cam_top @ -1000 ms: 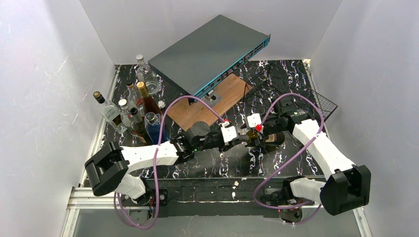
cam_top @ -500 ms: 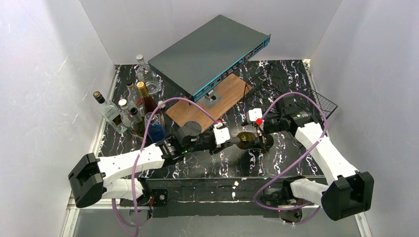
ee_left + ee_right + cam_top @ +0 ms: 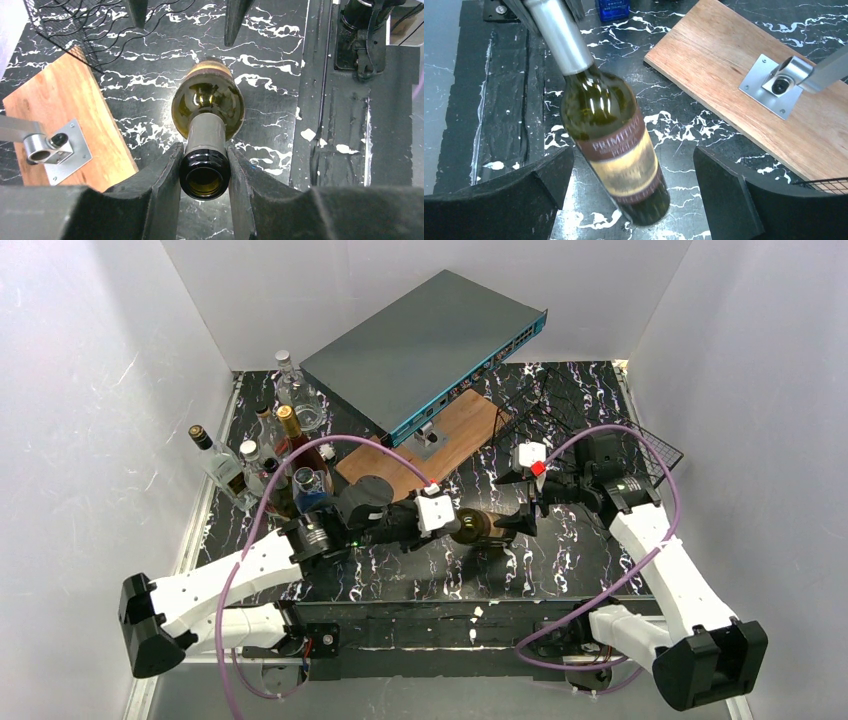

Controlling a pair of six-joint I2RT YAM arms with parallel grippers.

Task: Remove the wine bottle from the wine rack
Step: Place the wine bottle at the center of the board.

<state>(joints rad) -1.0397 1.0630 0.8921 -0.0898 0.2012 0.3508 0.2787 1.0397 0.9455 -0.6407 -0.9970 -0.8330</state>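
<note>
left end effector (image 3: 205,172): is pinching the wine bottle (image 3: 207,102) by the neck just below the lip, one finger pressing on each side.
right end effector (image 3: 634,165): is hanging spread wide, one finger on each side of the bottle's base end, neither touching the glass.
wine bottle: is tilted neck up and base down, mouth toward the left arm and base toward the right arm, over the front middle of the counter (image 3: 270,50). Cannot tell whether the base is resting on it.
wine rack (image 3: 650,445): is sitting at the right rear of the counter, well apart from the bottle, with no bottle showing in it.
step: judging the lift-off is done and the bottle is being carried by the left arm alone, away from the rack.
next move: likely calling for a set-down spot on bare counter. With only a neck pinch the heavy base could sag or swing, so a slow lowering looks wise, base first, before letting go.
left wrist view only: is showing the grip itself, down the open mouth, plus the two right fingertips beyond the base.
right wrist view only: is showing the label and the gaps beside it, and the wooden board (image 3: 724,60) with its metal bracket (image 3: 781,82) just beside the bottle.
top view only: is showing the whole layout, with the network switch (image 3: 420,345) raised over the board and the standing bottles (image 3: 265,465) grouped at the left.
</note>
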